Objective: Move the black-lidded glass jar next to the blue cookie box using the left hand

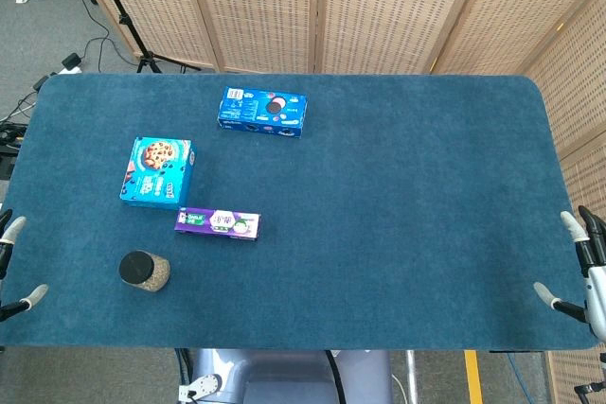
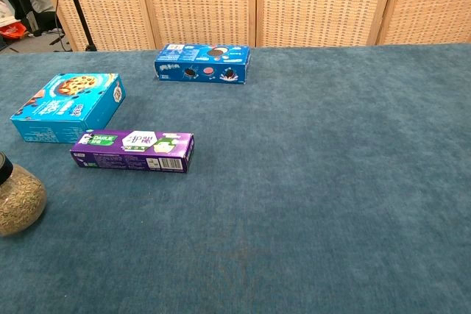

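Grey-tipped left hand (image 1: 11,272) spread, clear of jar (image 1: 144,271).

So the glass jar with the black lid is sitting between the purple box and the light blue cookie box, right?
Not quite. The head view shows the jar nearer the table's front edge than the purple box, which itself lies between the jar and the light blue cookie box.

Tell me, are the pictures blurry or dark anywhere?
Head view: bright, even light, sharp; the jar casts only a soft shadow, and no glare shows. Chest view: also clear, but the jar is cut off at the left edge, and the boxes' far edges look slightly softer.
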{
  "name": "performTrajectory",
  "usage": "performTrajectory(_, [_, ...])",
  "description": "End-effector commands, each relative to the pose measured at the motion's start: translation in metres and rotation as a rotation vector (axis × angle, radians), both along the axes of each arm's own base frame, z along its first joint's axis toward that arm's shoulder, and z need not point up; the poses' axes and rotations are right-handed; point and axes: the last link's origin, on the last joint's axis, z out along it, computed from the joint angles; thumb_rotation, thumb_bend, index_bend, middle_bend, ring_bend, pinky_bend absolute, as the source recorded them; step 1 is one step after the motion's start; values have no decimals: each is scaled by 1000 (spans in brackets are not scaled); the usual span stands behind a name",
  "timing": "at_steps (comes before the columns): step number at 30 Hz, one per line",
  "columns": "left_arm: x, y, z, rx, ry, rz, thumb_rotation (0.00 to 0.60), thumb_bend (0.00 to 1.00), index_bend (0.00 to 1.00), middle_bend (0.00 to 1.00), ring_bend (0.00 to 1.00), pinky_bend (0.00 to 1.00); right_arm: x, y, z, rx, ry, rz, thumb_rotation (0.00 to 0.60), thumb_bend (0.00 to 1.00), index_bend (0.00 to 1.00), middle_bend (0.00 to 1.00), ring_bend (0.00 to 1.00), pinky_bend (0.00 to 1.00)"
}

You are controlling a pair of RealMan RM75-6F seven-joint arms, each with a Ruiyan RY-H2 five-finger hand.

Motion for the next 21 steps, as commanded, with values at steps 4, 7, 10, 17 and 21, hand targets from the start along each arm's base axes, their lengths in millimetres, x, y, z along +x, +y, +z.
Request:
performTrajectory(4, [0, 0, 0, -17, -10, -9, 600, 0, 0, 0, 0, 0, -2, -2, 0, -6, -4, -15, 600, 0, 0, 0, 0, 0])
performTrajectory(7, [-2, 3, -2, -47, -15, -15, 600, 0, 0, 0, 0, 0, -2, -3, 1, -14, -7, -16, 600, 0, 0, 0, 0, 0])
performTrajectory(10, [-7, 11, -6, -74, 5, -29, 600, 0, 0, 0, 0, 0, -3, -3, 3, -21, -15, -17, 600, 0, 0, 0, 0, 0])
performTrajectory(17, [-31, 36, -26, -162, 8, -67, 600, 0, 0, 0, 0, 0, -4, -3, 7, -23, -36, -22, 600, 0, 0, 0, 0, 0])
performTrajectory(21, [-41, 53, -43, -219, -2, -130, 600, 0, 0, 0, 0, 0, -4, -3, 7, -24, -53, -18, 600, 0, 0, 0, 0, 0])
